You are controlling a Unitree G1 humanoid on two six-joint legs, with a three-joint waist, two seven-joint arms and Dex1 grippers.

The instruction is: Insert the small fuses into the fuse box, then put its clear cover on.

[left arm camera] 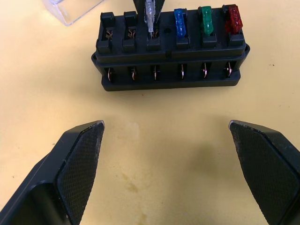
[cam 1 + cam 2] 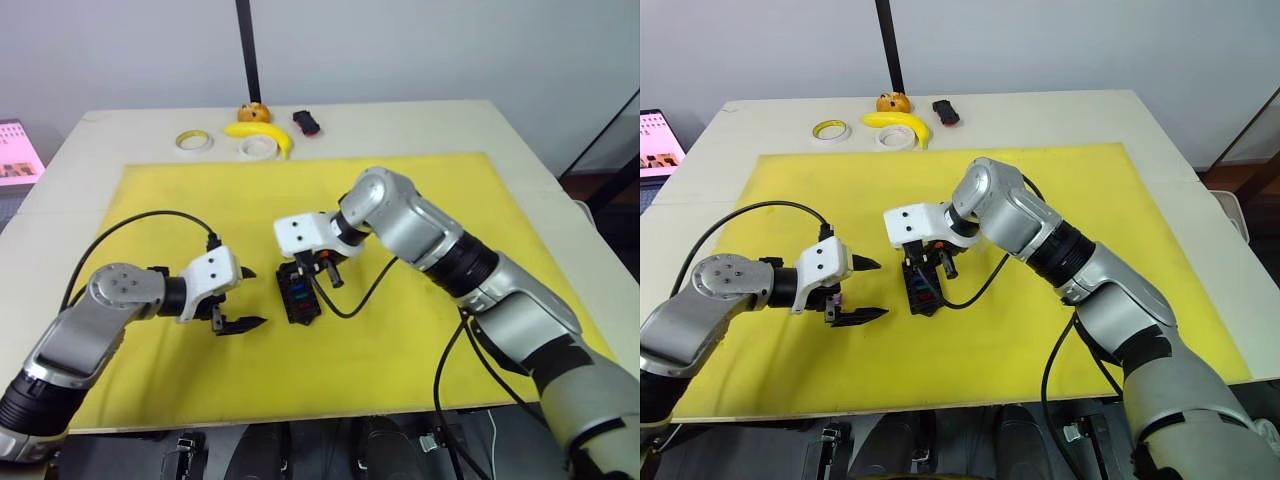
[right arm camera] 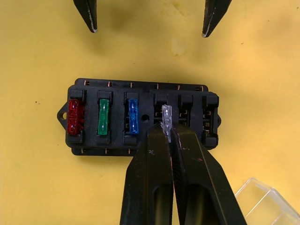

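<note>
The black fuse box (image 2: 300, 293) lies on the yellow mat (image 2: 420, 190) near its middle. Red (image 3: 74, 116), green (image 3: 103, 117) and blue (image 3: 133, 116) fuses stand in one row of its slots. My right gripper (image 3: 167, 133) is shut on a grey fuse (image 3: 166, 116), holding it at the slot beside the blue one. My left gripper (image 2: 255, 296) rests open on the mat just left of the box, fingers (image 1: 79, 164) pointing at its side. The clear cover (image 3: 265, 204) lies on the mat close to the box, on the side away from my left gripper.
Two white tape rolls (image 2: 193, 141) (image 2: 258, 147), a banana (image 2: 262, 133), a small orange object (image 2: 253, 111) and a black-and-red gadget (image 2: 307, 123) sit along the table's far edge beyond the mat. A black pole (image 2: 248, 50) rises behind them.
</note>
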